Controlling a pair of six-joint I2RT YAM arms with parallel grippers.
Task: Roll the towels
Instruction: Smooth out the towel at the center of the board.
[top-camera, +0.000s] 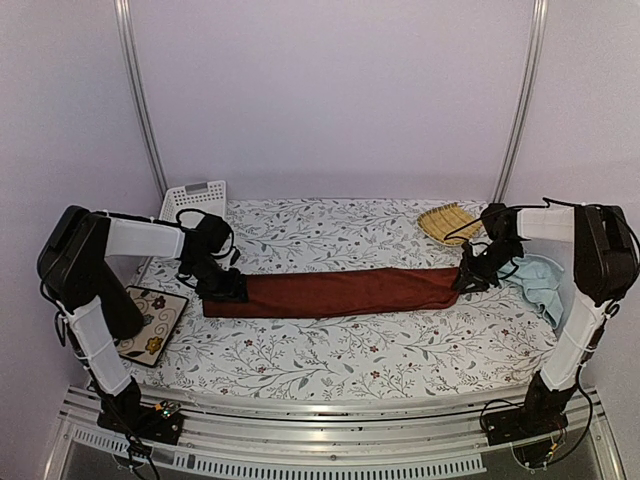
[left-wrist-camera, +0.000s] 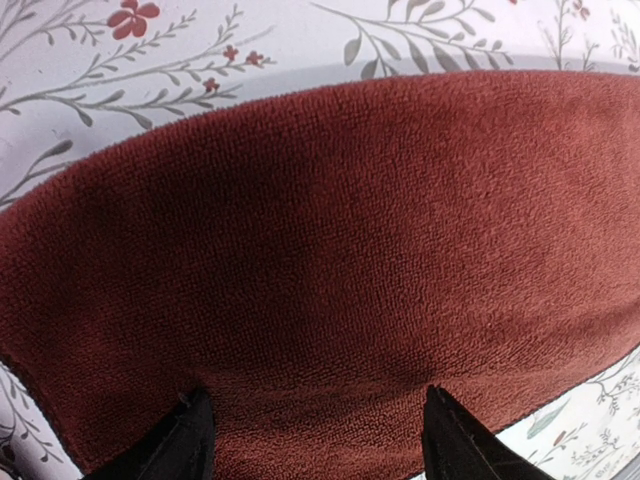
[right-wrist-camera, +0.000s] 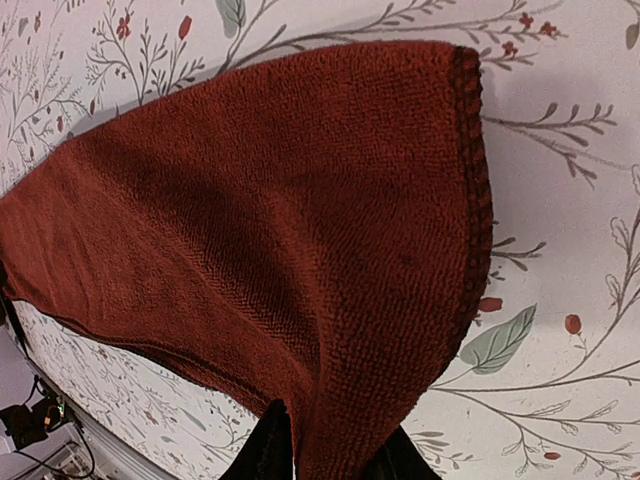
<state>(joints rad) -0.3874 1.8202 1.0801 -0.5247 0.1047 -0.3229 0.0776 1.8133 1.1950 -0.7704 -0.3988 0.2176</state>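
The red towel (top-camera: 340, 292) lay flat on the counter (top-camera: 330, 360). It was folded into one long thin strip that went from the left side to the right side. It was not rolled at all yet.

The left claw (top-camera: 228, 290) was down at the left end of the strip. Its two fingers (left-wrist-camera: 185, 445) stood wide apart over the cloth, side by side along the strip. They were not pinching it.

The right claw (top-camera: 470, 278) was at the other end. Its fingers (right-wrist-camera: 268, 440) were close together, with the end of the red towel bunched between them, so it looked like it was holding that end.

The blue towel (top-camera: 540, 283) sat in a soft heap near the right edge of the counter, just beside the right arm. No one was touching it. It was not folded or rolled.

So I think the job was only at the start. The red towel looked ready to be rolled up from one end. After that the blue towel would need to be spread out, folded and rolled too.

A yellow mat (top-camera: 448, 220) lay at the back, and a white basket (top-camera: 195, 198) stood in the far left corner.
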